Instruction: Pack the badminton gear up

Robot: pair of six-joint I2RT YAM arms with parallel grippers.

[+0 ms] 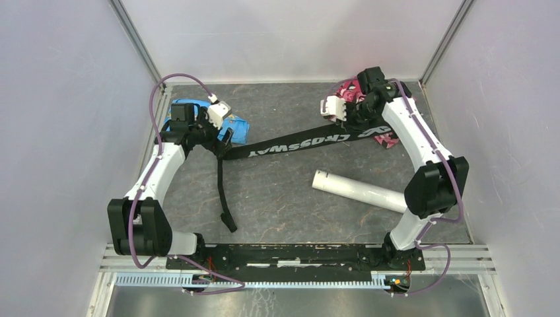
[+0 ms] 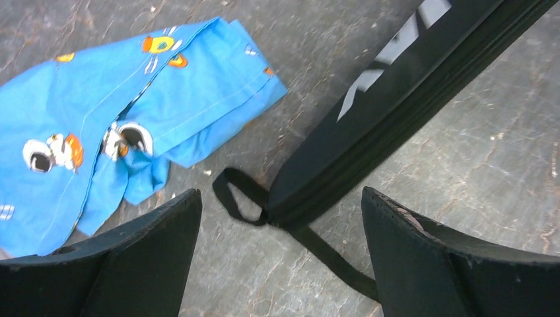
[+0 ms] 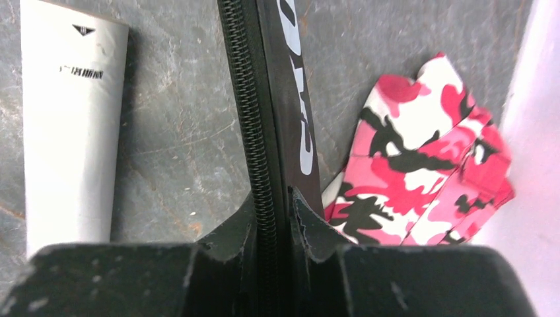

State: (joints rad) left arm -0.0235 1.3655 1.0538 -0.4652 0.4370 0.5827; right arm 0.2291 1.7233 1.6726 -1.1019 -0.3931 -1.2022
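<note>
The long black "CROSSWAY" racket bag (image 1: 297, 143) is held up slantwise over the back of the table. My right gripper (image 1: 352, 119) is shut on the zippered edge of the bag (image 3: 267, 152) at its right end. My left gripper (image 1: 223, 137) is open, just above the bag's left end (image 2: 370, 125), with its fingers (image 2: 152, 257) either side of the black strap loop (image 2: 238, 195). The long white tube (image 1: 360, 191) lies on the table at right and shows in the right wrist view (image 3: 66, 125). No rackets or shuttlecocks show.
A blue printed cloth (image 1: 191, 112) lies at the back left, close to my left gripper, also in the left wrist view (image 2: 112, 112). A pink camouflage cloth (image 1: 350, 89) lies at the back right under my right arm (image 3: 422, 172). A black strap (image 1: 223, 191) trails toward the front. Walls enclose the table.
</note>
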